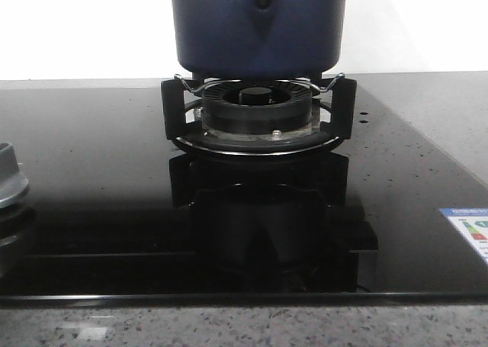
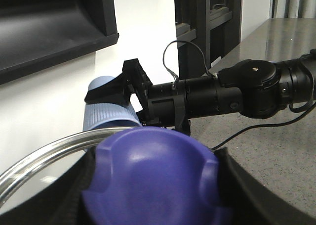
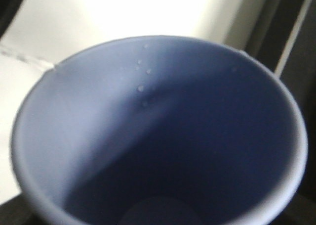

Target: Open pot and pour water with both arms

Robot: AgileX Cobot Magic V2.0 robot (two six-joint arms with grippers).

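Note:
The dark navy pot [image 1: 258, 27] stands on the burner grate [image 1: 258, 110] at the back centre; its top is cut off by the front view, where neither arm shows. In the left wrist view my left gripper [image 2: 155, 185] is shut on the purple-blue lid knob [image 2: 153, 175], black fingers [image 2: 242, 185] on both sides, and the lid's metal rim [image 2: 44, 158] curves beside it. Beyond the lid, my right gripper [image 2: 118, 94] is shut on a pale blue ribbed cup [image 2: 106, 118]. The right wrist view looks into that cup [image 3: 98, 116]; small drops cling to its inner wall.
A glossy black hob [image 1: 91, 171] lies under the burner, with a grey burner part [image 1: 9, 183] at the left edge and a label sticker [image 1: 469, 229] at the right. Speckled countertop [image 1: 229, 328] runs along the front. A dark overhanging hood [image 2: 49, 32] shows behind the cup.

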